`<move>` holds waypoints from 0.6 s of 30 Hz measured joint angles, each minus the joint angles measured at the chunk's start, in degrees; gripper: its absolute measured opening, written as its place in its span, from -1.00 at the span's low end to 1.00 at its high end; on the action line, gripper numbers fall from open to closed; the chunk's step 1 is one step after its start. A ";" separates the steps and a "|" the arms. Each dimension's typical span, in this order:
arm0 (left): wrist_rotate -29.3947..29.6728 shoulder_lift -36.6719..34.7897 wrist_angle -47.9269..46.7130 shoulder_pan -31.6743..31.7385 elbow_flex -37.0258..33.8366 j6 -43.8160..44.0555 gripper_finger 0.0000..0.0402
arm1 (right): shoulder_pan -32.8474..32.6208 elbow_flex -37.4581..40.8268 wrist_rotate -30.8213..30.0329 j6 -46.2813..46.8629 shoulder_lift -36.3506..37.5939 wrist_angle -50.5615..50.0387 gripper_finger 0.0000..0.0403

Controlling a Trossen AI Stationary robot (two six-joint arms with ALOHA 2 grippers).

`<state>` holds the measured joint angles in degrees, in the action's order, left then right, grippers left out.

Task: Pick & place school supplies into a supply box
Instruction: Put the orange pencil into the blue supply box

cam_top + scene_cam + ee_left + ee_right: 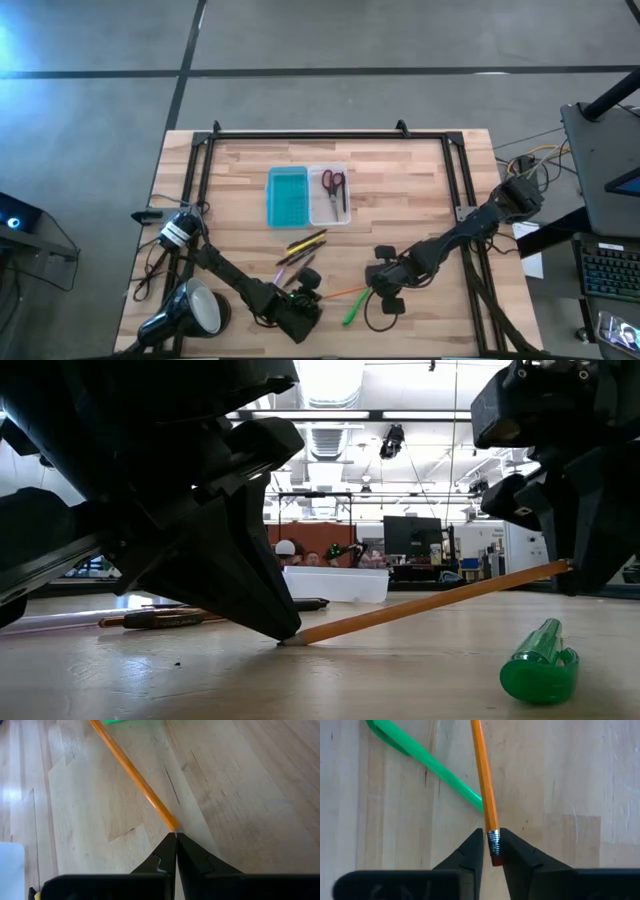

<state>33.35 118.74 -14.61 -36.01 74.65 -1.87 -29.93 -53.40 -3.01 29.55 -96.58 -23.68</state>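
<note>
Gripping the eraser end of the slim orange-yellow wooden pencil [484,785], the right gripper [492,851] holds it slanted, tip on the wooden table [420,180] at the clenched, empty left gripper [175,840]. Sound practice: raise it level, clearing the green plastic marker [540,660], before carrying it to the turquoise-and-clear plastic case [307,195] well apart.

Pale wooden table [420,190], smooth with visible grain; glossy green plastic marker [540,662]; painted pencil [484,785] with metal band; matt black fingers [520,857].
</note>
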 joint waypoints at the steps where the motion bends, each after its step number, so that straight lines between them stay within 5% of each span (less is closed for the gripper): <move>1: 0.25 0.00 -0.08 0.00 0.00 -0.04 -1.00 | 0.00 0.01 -0.13 -0.09 -0.02 0.00 -0.78; 11: 3.75 -1.66 -2.43 0.00 1.09 0.13 -1.00 | 0.39 -0.01 -2.01 -1.06 0.76 -0.19 -0.90; 18: 17.16 -3.87 -18.85 -0.31 5.59 7.56 -1.00 | 1.60 -2.25 -9.99 2.65 2.81 -3.93 -0.90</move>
<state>50.51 114.87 -33.46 -36.32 80.25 5.69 -28.34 -55.65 -13.00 32.20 -93.77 -27.61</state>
